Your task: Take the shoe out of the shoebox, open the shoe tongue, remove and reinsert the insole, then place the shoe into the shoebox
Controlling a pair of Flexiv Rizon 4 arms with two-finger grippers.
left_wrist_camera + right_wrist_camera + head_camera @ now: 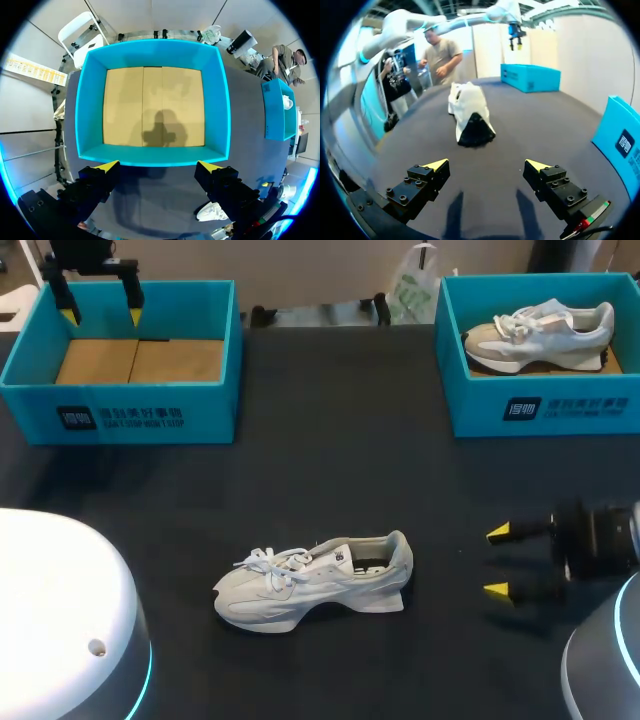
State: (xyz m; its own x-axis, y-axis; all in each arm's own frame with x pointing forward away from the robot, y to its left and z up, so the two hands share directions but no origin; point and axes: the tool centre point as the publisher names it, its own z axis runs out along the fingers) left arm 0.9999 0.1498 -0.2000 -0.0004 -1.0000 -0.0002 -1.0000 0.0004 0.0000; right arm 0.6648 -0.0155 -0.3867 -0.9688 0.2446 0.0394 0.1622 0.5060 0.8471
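Shoe (312,582) lies upright on its sole in the middle of the tabletop (330,470), out of any box, toe toward my left side and heel toward the right gripper (498,561). That gripper hovers low just off the heel with its fingers spread wide and nothing between them. The left gripper (101,315) hangs equally wide open and empty over the empty left shoebox (120,410), well apart from the shoe. The step in hand looks like working the tongue open. For that I would bring the left arm across to pin the toe or midfoot, and let the right gripper come over the collar and pinch the tongue's top edge, pulling up and forward so the loose laces give slack rather than dragging the shoe. Whether the insole sits inside I cannot tell. Near the far right corner a second shoebox (540,405) holds another shoe (540,335), not to be confused with this one. Nothing lies between either gripper and the shoe; the main risk is the light shoe sliding if only one arm touches it.
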